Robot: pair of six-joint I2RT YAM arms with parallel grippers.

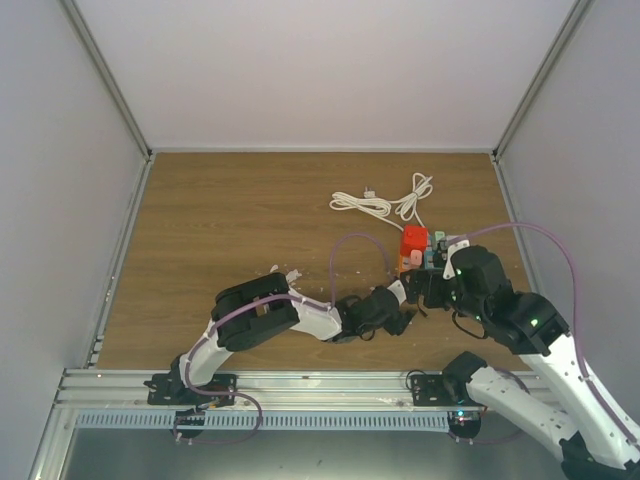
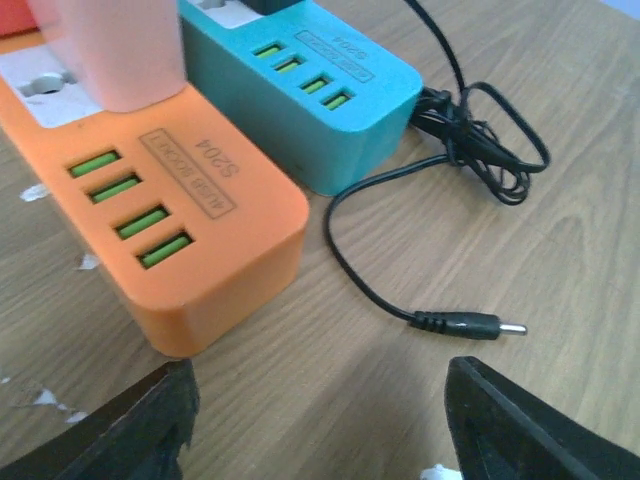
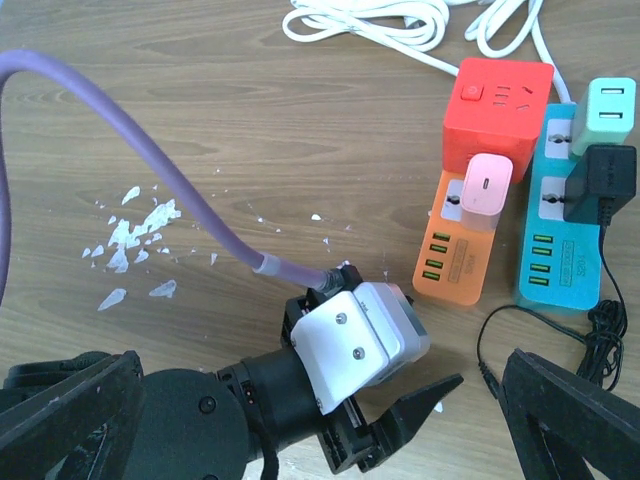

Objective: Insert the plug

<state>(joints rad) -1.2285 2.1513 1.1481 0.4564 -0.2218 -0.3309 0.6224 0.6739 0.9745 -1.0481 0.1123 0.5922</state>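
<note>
Black-cabled barrel plug (image 2: 470,325) lay loose on your wooden table (image 2: 560,230), beside the orange power strip (image 2: 200,240) and just ahead of your left gripper (image 2: 315,390), whose fingers were spread and empty, while your right gripper (image 1: 430,288) hovered nearby, wide apart, holding nothing.

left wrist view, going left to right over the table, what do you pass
orange strip → teal strip → barrel plug
</note>
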